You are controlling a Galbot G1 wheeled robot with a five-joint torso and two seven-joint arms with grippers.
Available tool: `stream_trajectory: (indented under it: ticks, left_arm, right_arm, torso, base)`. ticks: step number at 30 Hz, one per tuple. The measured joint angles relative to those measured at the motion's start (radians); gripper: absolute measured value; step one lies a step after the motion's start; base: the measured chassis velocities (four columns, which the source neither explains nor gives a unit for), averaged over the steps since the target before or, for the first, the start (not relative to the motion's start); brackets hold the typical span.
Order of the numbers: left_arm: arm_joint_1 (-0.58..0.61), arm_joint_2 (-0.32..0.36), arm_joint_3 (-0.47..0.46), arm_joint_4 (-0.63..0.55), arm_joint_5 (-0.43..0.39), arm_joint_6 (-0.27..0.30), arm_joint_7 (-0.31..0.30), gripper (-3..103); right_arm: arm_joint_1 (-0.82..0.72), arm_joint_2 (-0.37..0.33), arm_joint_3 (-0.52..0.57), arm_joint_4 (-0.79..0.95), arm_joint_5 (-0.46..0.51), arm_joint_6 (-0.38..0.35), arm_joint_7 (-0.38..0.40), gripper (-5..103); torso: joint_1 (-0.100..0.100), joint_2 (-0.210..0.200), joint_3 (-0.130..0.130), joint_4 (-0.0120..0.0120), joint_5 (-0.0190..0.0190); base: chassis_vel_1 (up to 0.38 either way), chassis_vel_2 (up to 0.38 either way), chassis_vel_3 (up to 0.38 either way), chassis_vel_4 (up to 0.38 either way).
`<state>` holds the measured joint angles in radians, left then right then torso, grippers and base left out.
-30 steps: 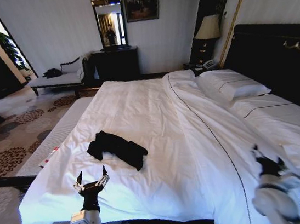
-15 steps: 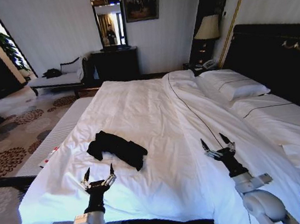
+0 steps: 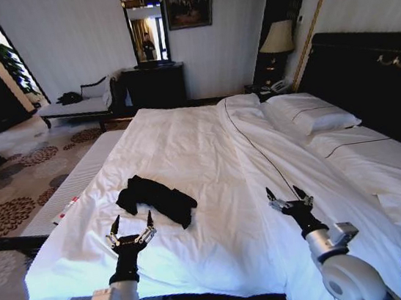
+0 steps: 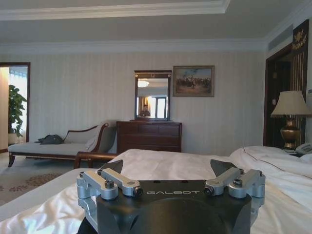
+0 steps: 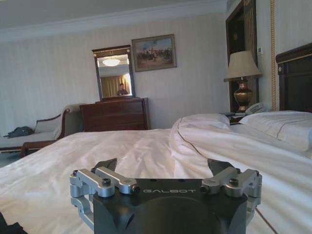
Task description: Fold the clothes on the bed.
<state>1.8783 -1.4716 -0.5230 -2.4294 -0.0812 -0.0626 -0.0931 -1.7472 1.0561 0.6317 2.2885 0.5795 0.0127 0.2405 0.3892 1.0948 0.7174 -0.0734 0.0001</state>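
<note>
The clothes (image 3: 155, 199), a crumpled black T-shirt, lie on the white duvet of the bed (image 3: 209, 156) near its foot on the left side. My left gripper (image 3: 131, 224) is open, hovering just in front of the shirt and apart from it. Over the right half of the bed, well away from the shirt, my right gripper (image 3: 289, 196) also stands open and holds nothing. The wrist views show each gripper's open fingers (image 4: 114, 181) (image 5: 112, 178) above the white duvet; a dark scrap of the shirt (image 5: 7, 228) sits at the right wrist view's corner.
White pillows (image 3: 307, 114) lie against the dark headboard (image 3: 368, 76). A bedside lamp (image 3: 277, 40) stands by the head. A pale chaise lounge (image 3: 79, 101) with a dark bundle, a dark dresser (image 3: 155, 82) and a mirror line the far wall. A white bench (image 3: 72, 185) runs along the bed's left side.
My right arm has swung in from the far right to over the bed's right half. The left gripper has crept slightly forward toward the shirt. The shirt has not moved.
</note>
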Motion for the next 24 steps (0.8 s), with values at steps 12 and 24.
stream_trajectory:
  ticks: [12, 24]
  left_arm:
    - [0.014, 0.001, 0.003, -0.015, -0.017, 0.044, -0.004, 100]
    - [0.02, 0.003, -0.001, -0.023, -0.008, 0.046, -0.007, 100]
  right_arm:
    - [0.003, 0.036, -0.012, -0.069, -0.058, 0.147, -0.067, 100]
    - [0.005, 0.068, -0.026, -0.079, -0.088, 0.179, -0.082, 100]
  torso:
    - [0.0, 0.0, 0.0, 0.0, -0.0001]
    - [0.0, 0.0, 0.0, 0.0, -0.0001]
  base:
    - [0.0, 0.0, 0.0, 0.0]
    - [0.0, 0.0, 0.0, 0.0]
